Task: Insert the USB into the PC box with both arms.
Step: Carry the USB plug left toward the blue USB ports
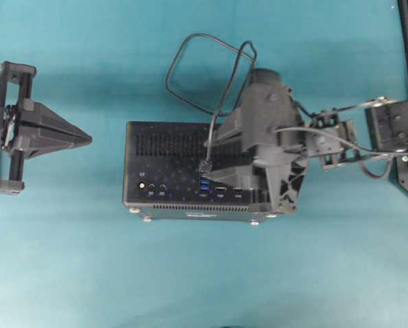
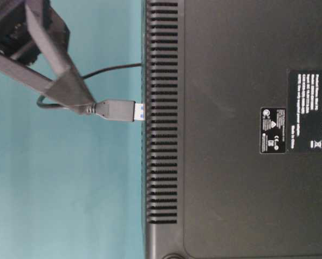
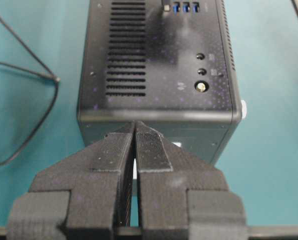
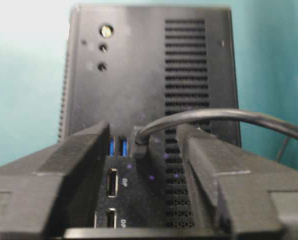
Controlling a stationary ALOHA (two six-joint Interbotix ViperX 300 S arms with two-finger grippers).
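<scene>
My right pincer (image 4: 146, 165) stands wide over the PC box (image 1: 169, 147), the USB (image 4: 141, 140) plug between its fingers, untouched. My left pincer (image 3: 135, 150), closed, faces the box's end.

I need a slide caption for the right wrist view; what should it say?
Right gripper open astride the USB plug standing beside blue ports on the PC box.

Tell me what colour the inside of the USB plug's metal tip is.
Blue, inside the silvery tip of the USB; the table-level view shows it best.
</scene>
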